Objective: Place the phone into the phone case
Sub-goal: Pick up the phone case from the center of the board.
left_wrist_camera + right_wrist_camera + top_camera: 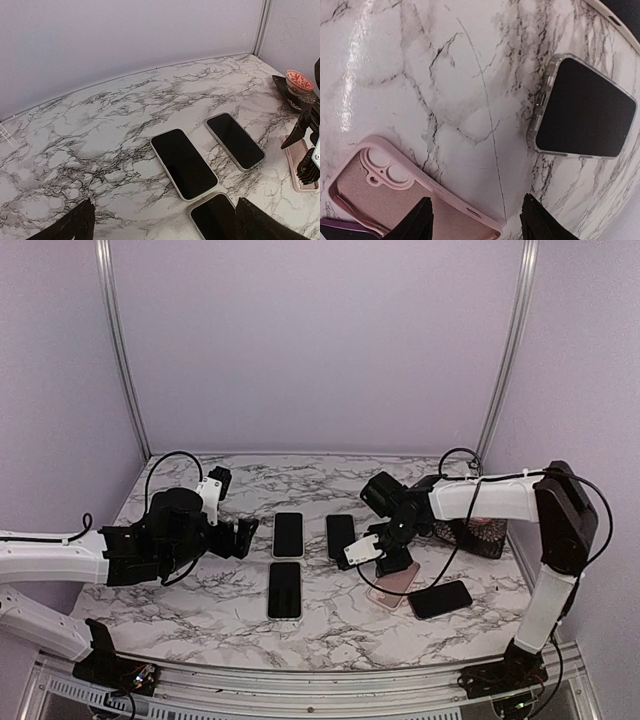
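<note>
Pale lilac walls (pixel 320 340) close in the back and both sides of the workspace, with a slim aluminium upright (pixel 120 350) standing in each rear corner. Across the floor of it runs a glossy white tabletop veined in grey and black marble (pixel 180 605), catching glare in the right wrist view.

The left arm reaches in low from the left. The left gripper (pixel 245 537) has its dark fingers spread wide with nothing between them, just left of the phones. The right arm bends in from the right. The right gripper (pixel 477 210) is poised over the left edge of the case, its fingers apart and gripping nothing. Whether the tips touch the rim is hard to say.

Two white-edged black-screened phones (pixel 288 534) lie flat mid-table, one behind the other. A dark phone in a clear bumper (pixel 585 117) sits just right of them. The bare black slab phone (pixel 440 599) rests at an angle at the front right, beside the case and outside it. The empty pink silicone phone case (pixel 395 200) lies open side up, its camera cut-out showing. At the far right, behind the arm, sits a small red patterned bowl (pixel 299 80).
</note>
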Action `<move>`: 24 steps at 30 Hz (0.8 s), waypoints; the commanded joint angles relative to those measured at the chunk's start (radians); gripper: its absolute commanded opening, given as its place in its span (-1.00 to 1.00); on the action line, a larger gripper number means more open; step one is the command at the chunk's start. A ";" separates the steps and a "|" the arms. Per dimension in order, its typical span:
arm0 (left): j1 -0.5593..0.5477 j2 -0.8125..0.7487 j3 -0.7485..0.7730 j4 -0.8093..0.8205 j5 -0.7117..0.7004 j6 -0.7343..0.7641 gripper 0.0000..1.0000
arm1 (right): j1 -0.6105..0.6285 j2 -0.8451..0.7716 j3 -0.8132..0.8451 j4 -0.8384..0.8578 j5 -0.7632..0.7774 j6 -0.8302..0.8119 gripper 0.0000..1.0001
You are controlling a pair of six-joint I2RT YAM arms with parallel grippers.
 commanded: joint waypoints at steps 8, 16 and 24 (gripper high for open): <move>0.038 0.060 0.026 0.009 0.007 0.025 0.98 | -0.031 0.137 0.115 -0.150 -0.020 -0.120 -0.18; 0.054 0.056 0.020 0.000 0.005 0.026 0.98 | -0.022 0.179 0.131 -0.126 0.062 -0.109 -1.00; 0.061 0.025 0.027 -0.037 -0.009 -0.004 0.98 | -0.014 0.082 0.214 -0.031 0.070 -0.006 -1.00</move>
